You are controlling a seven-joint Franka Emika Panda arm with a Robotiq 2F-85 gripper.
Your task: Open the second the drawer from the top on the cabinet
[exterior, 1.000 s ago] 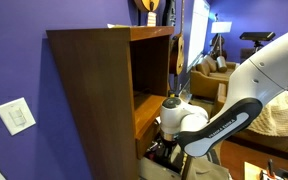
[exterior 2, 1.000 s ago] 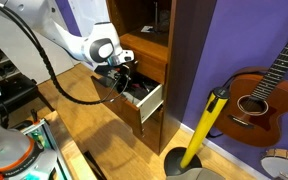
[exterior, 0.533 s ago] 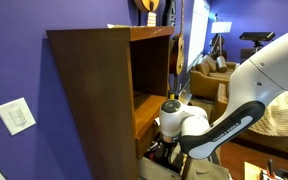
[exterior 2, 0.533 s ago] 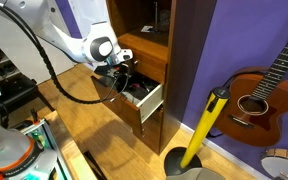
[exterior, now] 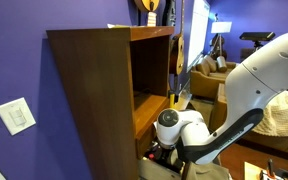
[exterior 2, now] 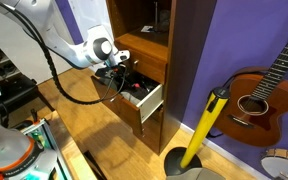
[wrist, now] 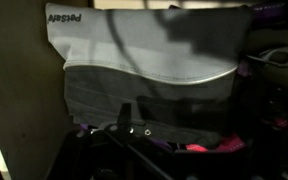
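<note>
The wooden cabinet (exterior: 94, 90) (exterior 2: 149, 45) has one drawer (exterior 2: 152, 97) pulled out, its pale side wall showing, with dark and red things inside. My gripper (exterior 2: 121, 79) reaches down into the drawer, behind its front edge; in an exterior view it is low beside the cabinet (exterior: 164, 152). In the wrist view I look into the drawer at a grey bag (wrist: 149, 60) over dark clutter with a pink item (wrist: 196, 147). One dark finger (wrist: 125, 115) stands alone, and nothing lies between the jaws, which look open. This is the second drawer from the top.
A guitar (exterior 2: 264, 92) leans on the purple wall, and a yellow-handled tool (exterior 2: 206, 125) stands beside the cabinet. A light switch (exterior: 17, 116) is on the wall. A sofa (exterior: 212, 78) and a cushion (exterior: 282, 112) sit behind the arm.
The wrist has turned slightly and stayed by the drawer front. The drawer stays pulled out as before.
</note>
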